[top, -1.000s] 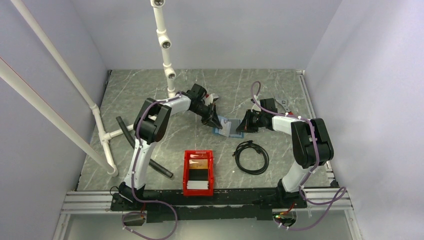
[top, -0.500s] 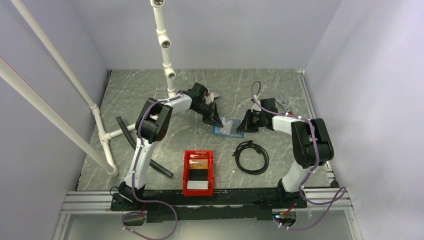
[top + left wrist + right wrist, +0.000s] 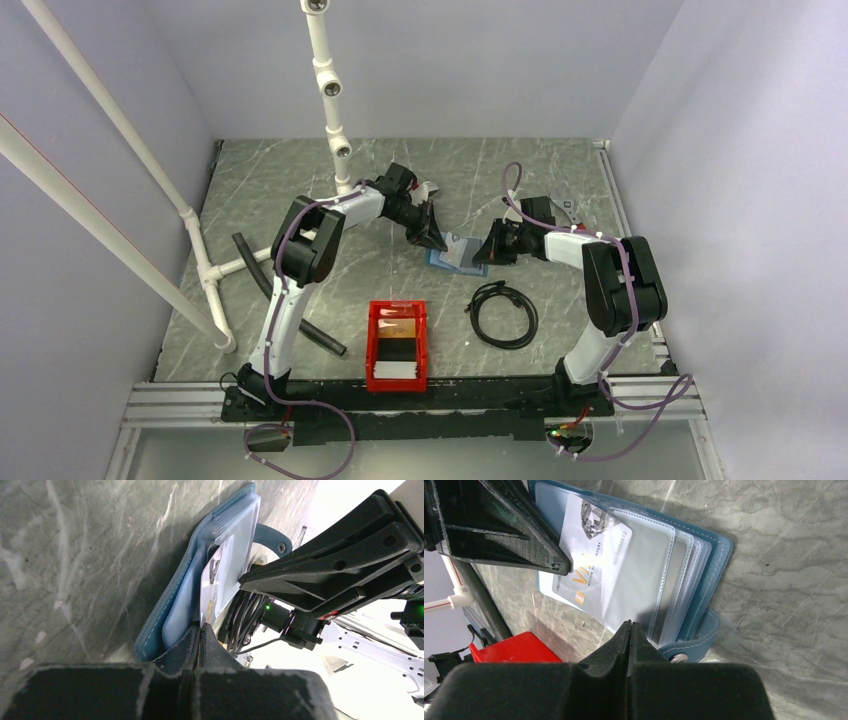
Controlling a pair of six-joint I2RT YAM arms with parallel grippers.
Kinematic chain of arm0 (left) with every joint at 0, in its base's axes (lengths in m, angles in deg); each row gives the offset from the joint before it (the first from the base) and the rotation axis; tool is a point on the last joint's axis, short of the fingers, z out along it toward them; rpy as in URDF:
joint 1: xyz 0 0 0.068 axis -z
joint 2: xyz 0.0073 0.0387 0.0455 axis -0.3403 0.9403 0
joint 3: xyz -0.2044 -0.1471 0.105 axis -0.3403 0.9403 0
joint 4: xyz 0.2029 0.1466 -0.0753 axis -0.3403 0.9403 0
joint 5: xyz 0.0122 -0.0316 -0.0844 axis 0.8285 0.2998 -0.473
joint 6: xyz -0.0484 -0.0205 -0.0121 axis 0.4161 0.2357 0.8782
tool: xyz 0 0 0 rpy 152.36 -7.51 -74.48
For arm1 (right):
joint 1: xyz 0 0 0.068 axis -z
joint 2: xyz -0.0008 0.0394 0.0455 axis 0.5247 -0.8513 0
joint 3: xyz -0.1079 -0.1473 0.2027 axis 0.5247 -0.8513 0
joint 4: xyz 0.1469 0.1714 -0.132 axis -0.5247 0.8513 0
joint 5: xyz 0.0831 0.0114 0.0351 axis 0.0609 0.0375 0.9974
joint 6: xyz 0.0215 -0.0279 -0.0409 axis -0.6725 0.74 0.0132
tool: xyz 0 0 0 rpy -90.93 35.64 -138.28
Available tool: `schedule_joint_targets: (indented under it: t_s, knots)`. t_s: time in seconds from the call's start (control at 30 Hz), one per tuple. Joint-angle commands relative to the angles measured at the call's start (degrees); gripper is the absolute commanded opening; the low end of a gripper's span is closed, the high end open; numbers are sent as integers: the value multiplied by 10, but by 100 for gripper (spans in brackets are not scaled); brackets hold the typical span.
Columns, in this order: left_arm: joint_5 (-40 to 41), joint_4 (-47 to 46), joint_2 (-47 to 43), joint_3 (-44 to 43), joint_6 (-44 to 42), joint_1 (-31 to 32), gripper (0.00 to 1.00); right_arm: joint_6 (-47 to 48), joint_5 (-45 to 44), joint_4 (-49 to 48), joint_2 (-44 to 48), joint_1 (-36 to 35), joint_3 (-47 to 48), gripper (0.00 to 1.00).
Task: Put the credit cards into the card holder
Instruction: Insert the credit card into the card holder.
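Fingers on both arms are pressed fully together, and I see the edge of a whitish card pinched in the left pair and nothing in the right. Looking along the left gripper (image 3: pixel 200 628), I have the holder (image 3: pixel 175 600) lying open on the table (image 3: pixel 75 555) right at the closed tips. From this angle I cannot tell whether they touch its blue cover or only the card (image 3: pixel 214 580) among its clear sleeves. The right wrist camera helps here. It shows the left gripper's point pinching the outer edge of that whitish card, which carries orange lettering. The card lies slanted, with one end under a clear sleeve and the other end sticking out towards the left tips. The right gripper (image 3: pixel 630 626) has its shut tips at the near edge of the sleeves, just beside the holder's strap (image 3: pixel 694 642) with its snap. I cannot tell whether it presses on the plastic or hangs just above it. From overhead the two grippers face each other across the holder, which sits between them with each tip at one side of it. On the near side of both grippers, towards the arm bases and well apart from the holder, stands the red bin (image 3: pixel 378 345). In it I see a whitish stack (image 3: pixel 397 370) and a gold card (image 3: pixel 398 326). A coiled black cable (image 3: pixel 497 290) lies on the table near the right gripper, also on its near side.
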State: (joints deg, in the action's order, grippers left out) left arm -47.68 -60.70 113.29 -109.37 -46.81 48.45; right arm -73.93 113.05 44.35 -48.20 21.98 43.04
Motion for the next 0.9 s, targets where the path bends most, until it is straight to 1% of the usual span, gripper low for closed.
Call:
schedule_joint_targets:
  t_s: [0.0,0.1,0.3,0.4,0.5,0.6,0.73,0.87]
  knots:
    - [34,-84,-11,23,29,4,0,19,-38,9,-19,-1,3,0]
    - [46,-117,-16,42,46,6,0,19,-34,10,-20,-1,4,0]
    - [67,-107,-21,35,49,-2,0,20,-36,12,-18,-2,3,0]
    - [66,-133,-32,49,72,-3,0,20,-35,10,-19,-1,3,0]
    - [65,-188,-54,86,114,-1,0,19,-34,9,-18,-1,3,0]
    - [73,-239,-70,122,154,12,0,18,-32,8,-19,-1,3,0]
    - [69,-283,-72,139,188,31,0,16,-31,7,-19,-1,3,0]
    - [74,-281,-65,138,186,37,0,15,-30,7,-18,-2,1,0]
